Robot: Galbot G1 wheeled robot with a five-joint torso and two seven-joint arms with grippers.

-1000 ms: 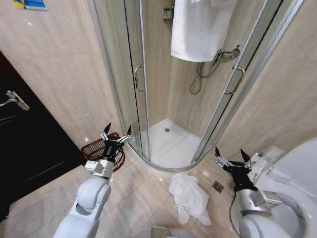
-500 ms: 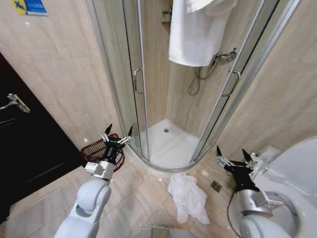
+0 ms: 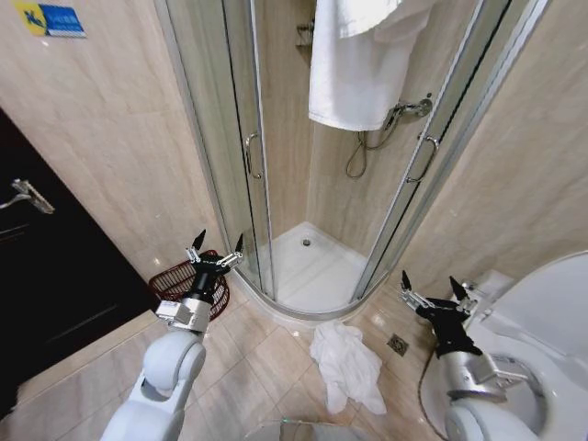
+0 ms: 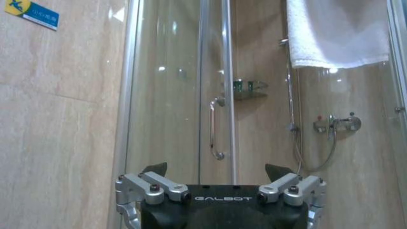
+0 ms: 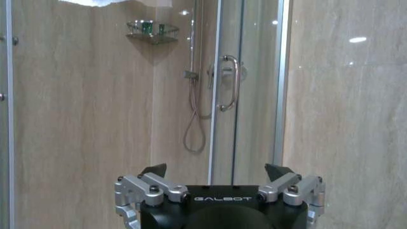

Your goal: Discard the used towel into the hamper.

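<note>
There are 2 towels in the head view: 1 used towel [image 3: 346,365], white and crumpled, lying on the tiled floor [image 3: 257,354] just outside the curved lip of the shower tray [image 3: 312,266], and 1 clean white towel [image 3: 354,64] hanging at the top of the shower stall. There is 1 hamper [image 3: 182,278], a dark reddish-brown wire basket standing on the floor against the beige wall, between the dark door [image 3: 46,266] and the glass shower door [image 3: 216,138]; it holds nothing that can be made out. The used towel lies well apart from the hamper, toward the toilet [image 3: 542,331] side of the floor, beside 1 small floor drain [image 3: 398,344]. The 2 grippers are both raised with fingers spread wide and nothing between them: the left gripper [image 3: 216,254] is held well above the hamper, and the right gripper [image 3: 432,291] is held near the toilet, above and beside the towel without touching it. Compared with 1.0 s ago, the whole head view has slid: the hanging towel and blue wall sign [image 3: 55,18] sit a little further left and more of the toilet bowl shows, so the camera has moved, while the towel, the hamper and both wide-open grippers keep the same places relative to each other.
</note>
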